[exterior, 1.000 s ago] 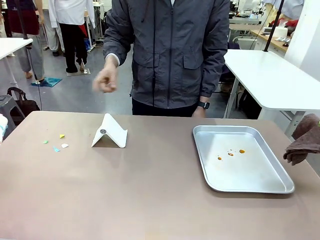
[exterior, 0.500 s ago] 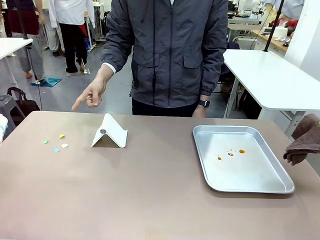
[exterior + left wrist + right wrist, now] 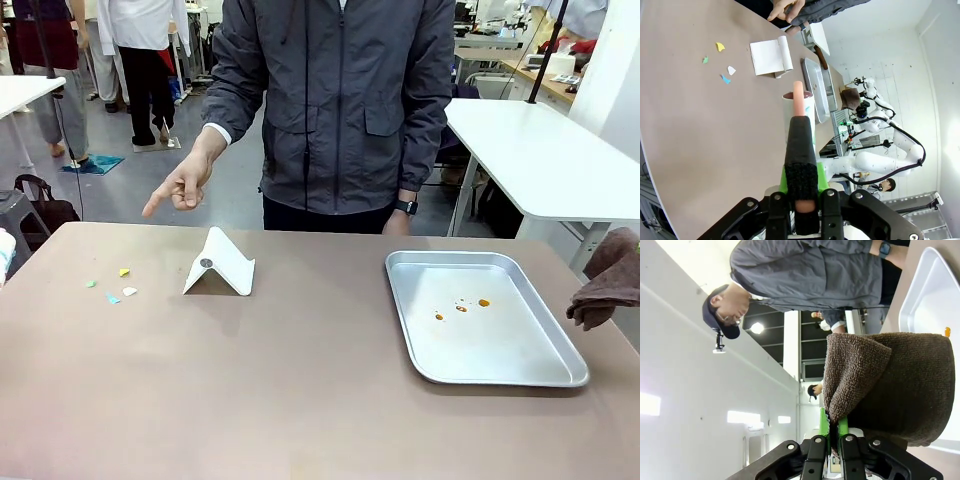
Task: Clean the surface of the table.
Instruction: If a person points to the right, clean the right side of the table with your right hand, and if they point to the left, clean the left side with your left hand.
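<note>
Taupe table [image 3: 280, 390]: lay beyond and below left gripper [image 3: 801, 182], clenched on black-sleeved handle [image 3: 800, 140]; glimpsed past right gripper [image 3: 831, 425], clamped on brown towel [image 3: 890, 385]. Bore paper scraps [image 3: 112, 285] far left, metal tray [image 3: 500, 340] right.

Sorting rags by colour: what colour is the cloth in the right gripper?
Dark brown cloth, clearest in the right wrist view.

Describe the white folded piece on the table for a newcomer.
On the brownish table, look left of the silver metal tray, near the far edge. The white folded piece stands like a small tent with a dark round spot; the coloured scraps beside it are tiny and flat.
</note>
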You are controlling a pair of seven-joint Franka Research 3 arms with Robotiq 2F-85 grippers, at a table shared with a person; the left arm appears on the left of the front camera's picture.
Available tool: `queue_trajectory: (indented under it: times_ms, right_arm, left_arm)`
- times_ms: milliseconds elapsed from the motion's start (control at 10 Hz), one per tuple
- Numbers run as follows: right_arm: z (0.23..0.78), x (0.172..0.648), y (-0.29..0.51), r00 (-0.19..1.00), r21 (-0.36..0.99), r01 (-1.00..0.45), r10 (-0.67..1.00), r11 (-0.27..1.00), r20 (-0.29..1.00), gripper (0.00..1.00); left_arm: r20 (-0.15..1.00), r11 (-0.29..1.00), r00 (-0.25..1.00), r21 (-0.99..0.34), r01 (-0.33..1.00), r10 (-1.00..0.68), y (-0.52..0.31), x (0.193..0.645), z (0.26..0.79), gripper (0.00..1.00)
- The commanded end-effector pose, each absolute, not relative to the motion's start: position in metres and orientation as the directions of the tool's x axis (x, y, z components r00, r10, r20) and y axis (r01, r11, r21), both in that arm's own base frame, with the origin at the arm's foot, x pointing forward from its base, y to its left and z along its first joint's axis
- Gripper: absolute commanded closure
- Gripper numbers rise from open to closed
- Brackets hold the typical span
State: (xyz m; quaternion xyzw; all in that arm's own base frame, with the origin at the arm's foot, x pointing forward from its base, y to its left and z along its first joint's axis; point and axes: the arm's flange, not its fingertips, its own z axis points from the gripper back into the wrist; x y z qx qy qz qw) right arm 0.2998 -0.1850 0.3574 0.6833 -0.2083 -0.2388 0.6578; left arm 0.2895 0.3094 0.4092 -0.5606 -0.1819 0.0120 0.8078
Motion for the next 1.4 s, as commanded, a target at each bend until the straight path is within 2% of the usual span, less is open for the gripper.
queue_trajectory:
  times_ms: [0, 100, 600, 1300]
  right_arm:
    - [0.366, 0.300, -0.182, 0.803, 0.997, 0.043, -0.592, -0.058, -0.069, 1.00]
    - [0.366, 0.300, -0.182, 0.803, 0.997, 0.043, -0.592, -0.058, -0.069, 1.00]
    - [0.366, 0.300, -0.182, 0.803, 0.997, 0.043, -0.592, -0.058, -0.069, 1.00]
    - [0.366, 0.300, -0.182, 0.803, 0.997, 0.043, -0.592, -0.058, -0.069, 1.00]
  left_arm:
    - [0.258, 0.413, 0.946, -0.896, 0.160, 0.194, 0.301, 0.296, 0.409, 0.78]
    - [0.258, 0.468, 0.940, -0.874, 0.130, 0.221, 0.294, 0.303, 0.407, 0.78]
    - [0.182, 0.579, 0.942, -0.815, -0.016, 0.283, 0.264, 0.337, 0.384, 0.78]
    - [0.163, 0.632, 0.909, -0.764, -0.130, 0.384, 0.236, 0.373, 0.370, 0.78]
